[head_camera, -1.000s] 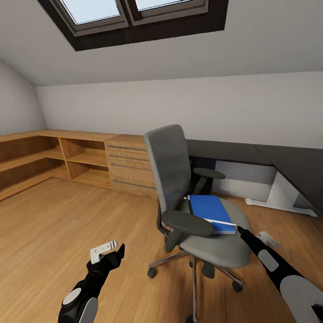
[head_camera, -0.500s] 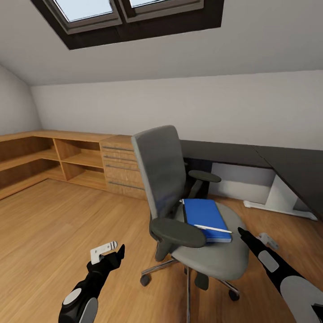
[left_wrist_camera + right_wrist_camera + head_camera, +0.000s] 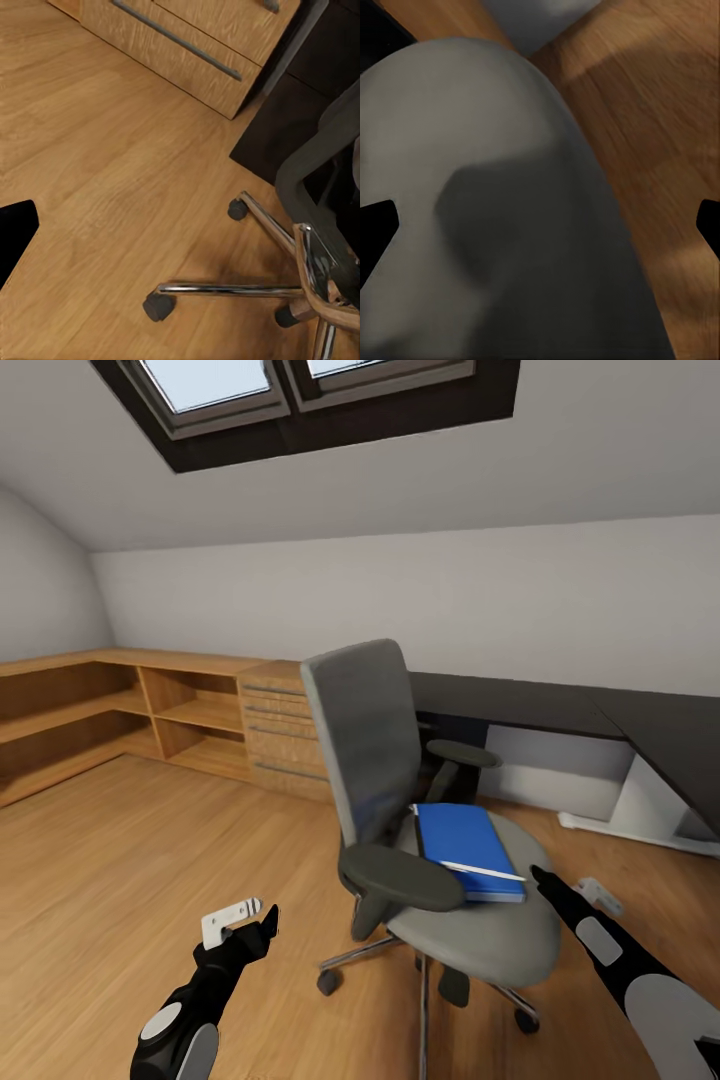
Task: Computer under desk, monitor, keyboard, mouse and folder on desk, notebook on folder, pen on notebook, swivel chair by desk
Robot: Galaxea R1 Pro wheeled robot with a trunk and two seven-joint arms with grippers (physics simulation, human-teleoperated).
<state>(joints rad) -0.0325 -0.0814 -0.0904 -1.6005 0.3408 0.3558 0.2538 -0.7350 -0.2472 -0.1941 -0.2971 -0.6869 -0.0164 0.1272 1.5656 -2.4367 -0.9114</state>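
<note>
Head view: folder (image 3: 467, 844) lies flat on the chair (image 3: 440, 840) seat, long axis running from the backrest toward the front; right gripper (image 3: 540, 217) spread above the seat, left gripper's (image 3: 262, 926) state unclear.

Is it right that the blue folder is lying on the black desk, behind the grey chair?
Not quite. In the head view the folder lies on the seat of the swivel chair, not on the desk. The desk does stand behind the chair.
</note>
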